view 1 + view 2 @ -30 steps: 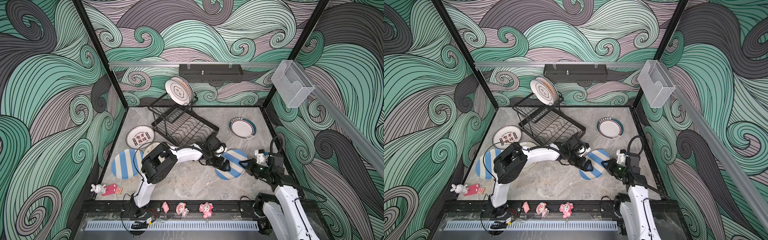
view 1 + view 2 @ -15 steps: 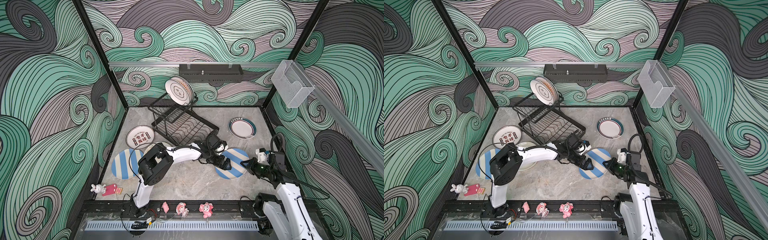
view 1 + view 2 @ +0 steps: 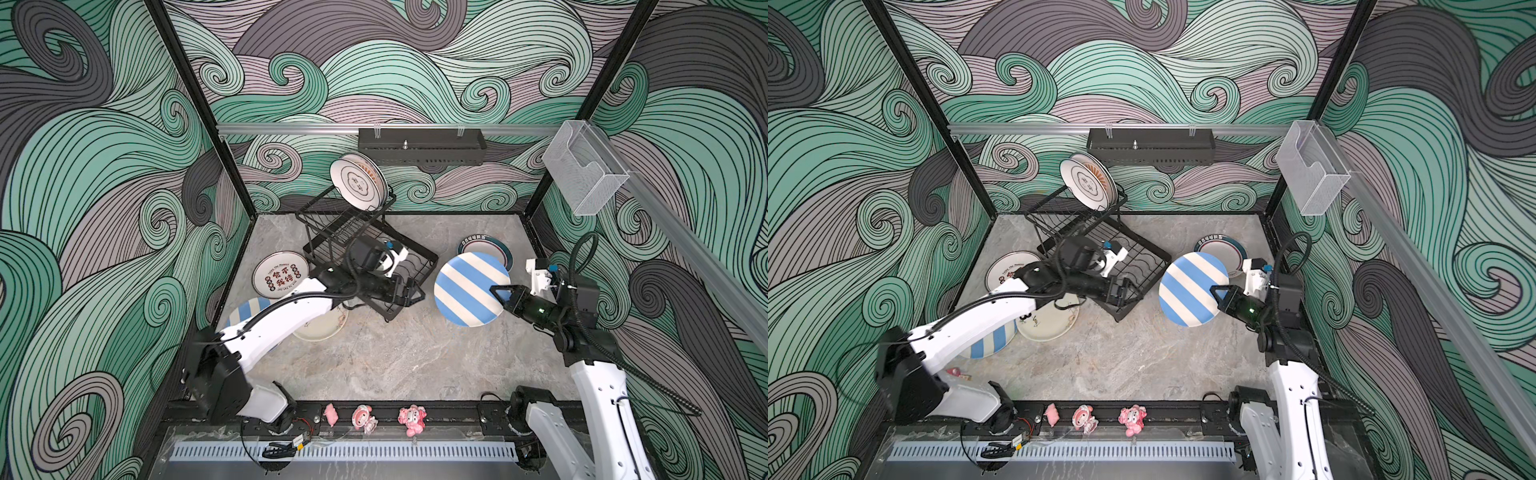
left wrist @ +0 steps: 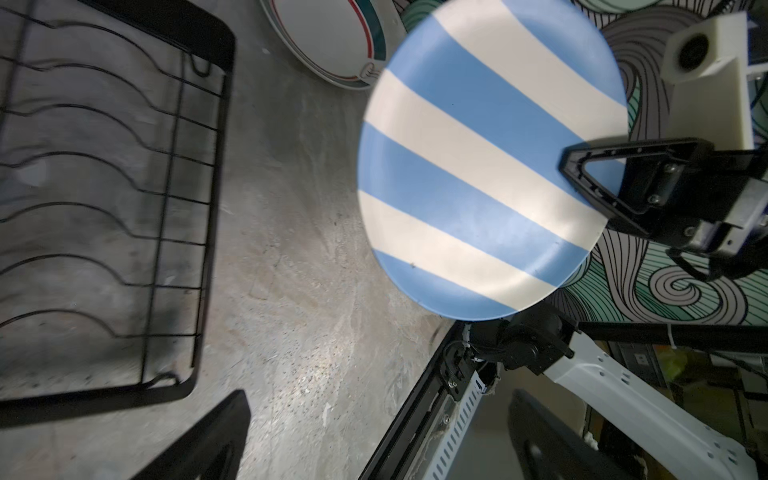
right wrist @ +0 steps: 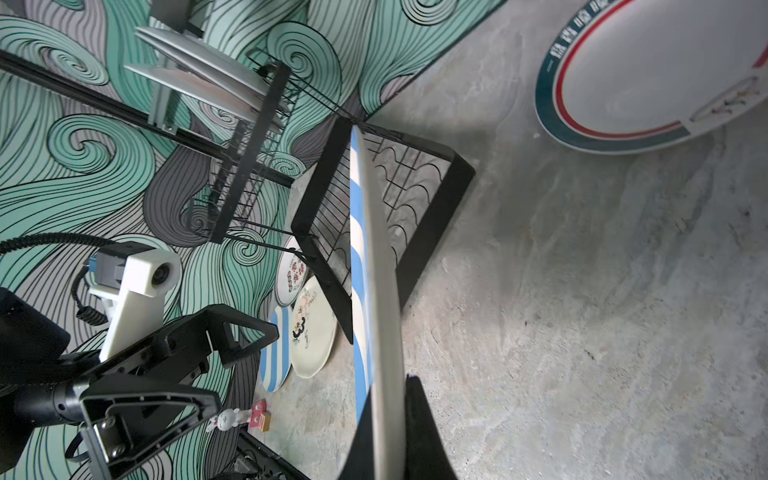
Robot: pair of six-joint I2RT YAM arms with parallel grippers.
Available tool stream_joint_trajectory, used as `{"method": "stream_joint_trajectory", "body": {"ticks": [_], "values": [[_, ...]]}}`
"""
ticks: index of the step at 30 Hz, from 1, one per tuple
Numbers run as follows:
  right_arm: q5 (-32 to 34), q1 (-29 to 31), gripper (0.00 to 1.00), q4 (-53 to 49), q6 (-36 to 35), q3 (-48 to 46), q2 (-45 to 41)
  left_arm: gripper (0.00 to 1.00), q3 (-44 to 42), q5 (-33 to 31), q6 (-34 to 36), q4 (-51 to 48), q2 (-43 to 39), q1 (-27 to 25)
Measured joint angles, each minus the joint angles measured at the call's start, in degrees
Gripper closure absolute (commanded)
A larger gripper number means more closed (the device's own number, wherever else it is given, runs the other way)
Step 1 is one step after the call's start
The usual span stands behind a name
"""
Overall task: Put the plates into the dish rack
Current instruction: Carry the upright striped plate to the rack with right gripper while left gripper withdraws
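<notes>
My right gripper [image 3: 500,293] is shut on the rim of a blue-and-white striped plate [image 3: 467,291] and holds it tilted above the floor; it shows edge-on in the right wrist view [image 5: 374,291]. My left gripper [image 3: 409,293] stands open and empty at the near corner of the black wire dish rack [image 3: 428,257], a short gap from the held plate [image 4: 478,166]. Two plates [image 3: 357,185] stand in the rack's upper basket. A red-character plate [image 3: 280,274], a cream plate [image 3: 322,328], another striped plate [image 3: 245,309] and a teal-rimmed plate [image 3: 486,245] lie on the floor.
A black perforated shelf [image 3: 422,145] hangs on the back wall and a white wire-mesh box [image 3: 582,174] on the right rail. Small pink figures [image 3: 365,417] sit along the front rail. Bare stone floor [image 3: 395,357] lies between the arms.
The right gripper has lifted the striped plate off the floor and tipped it up. The left gripper has drawn back from the plate's edge toward the rack corner.
</notes>
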Motion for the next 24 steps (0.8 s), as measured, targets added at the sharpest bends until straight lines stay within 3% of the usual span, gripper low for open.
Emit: {"method": "stream_joint_trajectory", "body": {"ticks": [6,9,17,24], "values": [[4.39,12.11,1.00,2.54,-2.25,10.86,6.69,0.01,-4.35,-8.09,4.96,-7.85,-19.12,9.46],[8.66,19.52,1.00,3.56,-4.68,17.25,12.24,0.01,-4.90,-9.77,7.15,-10.62,-24.33,15.91],[24.00,34.42,1.00,4.28,-13.57,37.62,30.21,0.01,-11.61,-5.95,10.32,-12.63,-24.76,31.74],[34.38,42.73,1.00,7.82,-24.52,55.60,45.11,0.02,-14.80,-4.35,11.50,-10.47,-24.81,34.36]]}}
